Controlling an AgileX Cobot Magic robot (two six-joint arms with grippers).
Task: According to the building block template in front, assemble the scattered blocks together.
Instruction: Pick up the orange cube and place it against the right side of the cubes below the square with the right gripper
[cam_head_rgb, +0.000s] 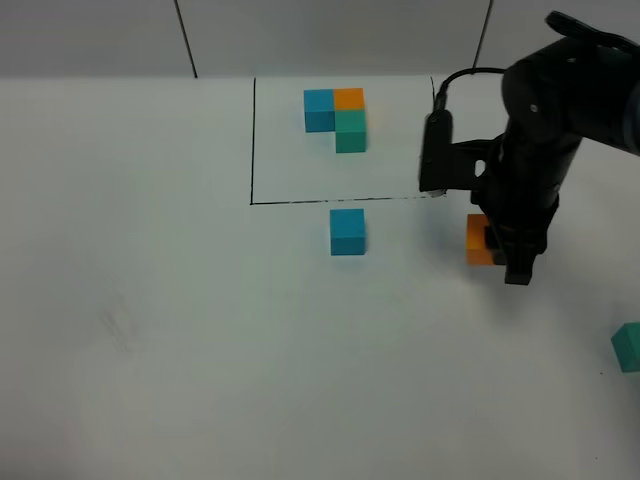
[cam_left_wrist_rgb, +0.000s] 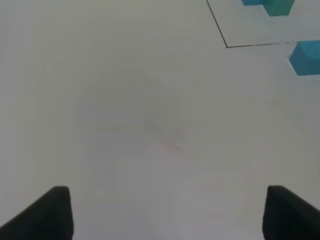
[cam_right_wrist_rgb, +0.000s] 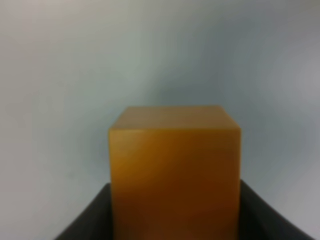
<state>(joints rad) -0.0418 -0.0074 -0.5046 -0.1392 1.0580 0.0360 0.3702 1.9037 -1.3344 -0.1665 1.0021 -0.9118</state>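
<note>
Exterior high view shows the job barely begun; the template (cam_head_rgb: 290, 165) at the back of the table (cam_head_rgb: 150, 300) frames its blue, orange and teal model, while the three loose cubes lie well apart; the blue cube (cam_head_rgb: 348, 231) sits just in front of the frame line, the orange cube (cam_head_rgb: 479, 240) off to its right, the teal cube (cam_head_rgb: 628, 347) at the picture's right edge; the right gripper (cam_head_rgb: 500, 250) has its fingers (cam_right_wrist_rgb: 92, 225) pressed against both sides of the orange cube; the left gripper (cam_left_wrist_rgb: 170, 212) hangs wide open over bare table; joining all three is yet to do.
</note>
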